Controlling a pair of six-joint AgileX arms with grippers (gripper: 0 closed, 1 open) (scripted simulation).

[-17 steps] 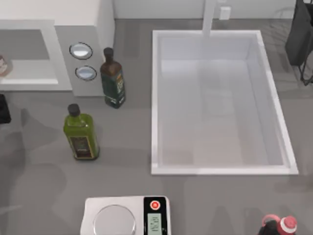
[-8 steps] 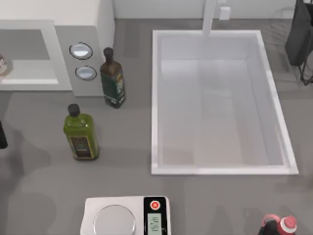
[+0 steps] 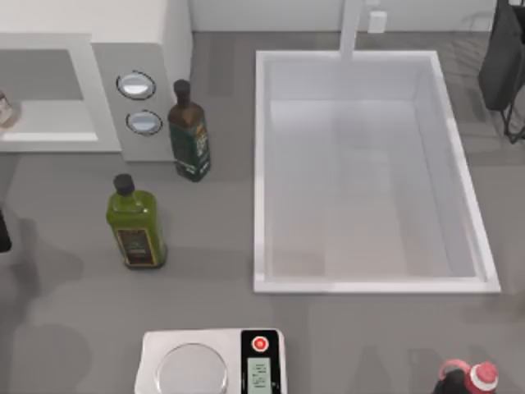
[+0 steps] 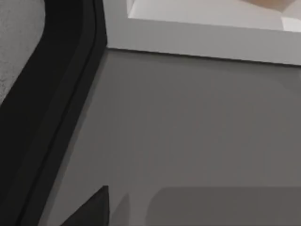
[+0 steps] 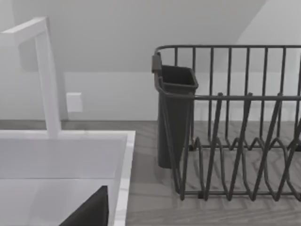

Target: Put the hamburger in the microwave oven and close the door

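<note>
The white microwave oven (image 3: 105, 98) stands at the back left, its grey strip with two silver knobs facing the table and its cavity open. The hamburger (image 3: 4, 108) is a small tan shape inside the cavity at the picture's left edge. In the left wrist view a tan sliver of the hamburger (image 4: 268, 2) lies beyond the oven's white frame (image 4: 188, 35). The open door is the black frame along the left of that view. My left gripper (image 3: 2, 230) is a dark piece at the left edge, in front of the oven. My right gripper (image 5: 89, 212) is out of the top view, facing the sink's far corner.
Two green bottles (image 3: 189, 135) (image 3: 136, 223) stand by the oven's front right corner. A white sink (image 3: 261, 164) fills the middle right, with a tap (image 5: 47, 75) behind it. A scale (image 3: 212, 363) sits at the front, a red-capped bottle (image 3: 469, 379) front right, a dish rack (image 5: 235, 141) back right.
The dark piece of my left arm at the left edge has drawn back from the oven toward the table's front and farther out of the picture. Everything else is still.
</note>
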